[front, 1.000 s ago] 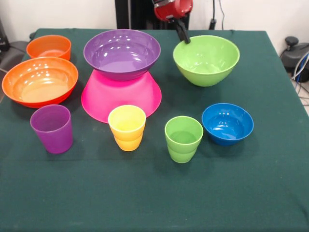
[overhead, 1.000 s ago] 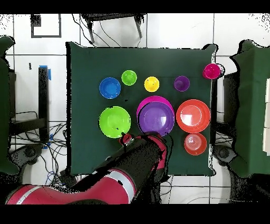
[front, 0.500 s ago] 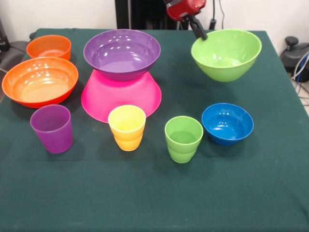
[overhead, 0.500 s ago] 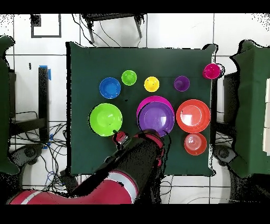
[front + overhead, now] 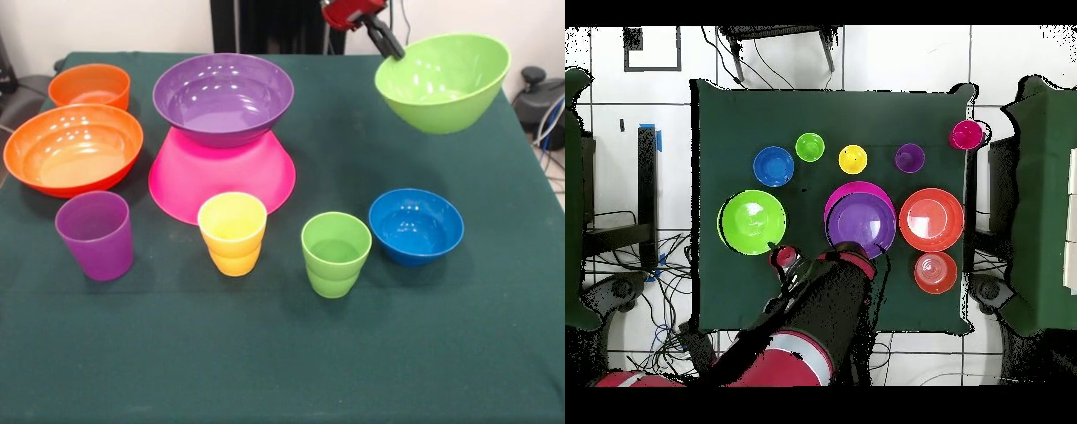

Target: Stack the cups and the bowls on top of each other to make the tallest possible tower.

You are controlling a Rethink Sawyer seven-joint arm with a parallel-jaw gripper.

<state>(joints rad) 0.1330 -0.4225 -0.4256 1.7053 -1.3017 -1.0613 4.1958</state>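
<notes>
My claw (image 5: 389,46): black fingers clamped on the near rim of the round glossy lime green plastic bowl (image 5: 443,82), which hangs clear of the table, tilted, its mouth turned up and toward the front camera. In the overhead view the claw (image 5: 775,250) sits at the bowl's edge nearest my base.

My arm (image 5: 815,310): red and black, reaching out from the bottom of the overhead view across the table's near edge, angled toward the lifted bowl; in the front view only the red wrist and the dark fingers show at the top edge.

Table (image 5: 282,353): dark green cloth cover.

Tower (image 5: 222,132): large pink plastic bowl (image 5: 221,181) upside down as base, purple glossy bowl (image 5: 222,95) upright on it. Well apart from the lifted bowl.

Small blue plastic bowl (image 5: 416,225): upright on the cloth, below the lifted bowl in the front view.

Green ribbed plastic tumbler (image 5: 335,253): upright, just beside the blue bowl.

Yellow ribbed plastic tumbler (image 5: 232,233): upright, in front of the pink base.

Purple plastic tumbler (image 5: 94,234): upright, in front of the large orange bowl (image 5: 72,148).

Small orange bowl (image 5: 89,86): upright, behind the large orange one.

Red-pink tumbler (image 5: 966,134): at a table corner, seen overhead only.
</notes>
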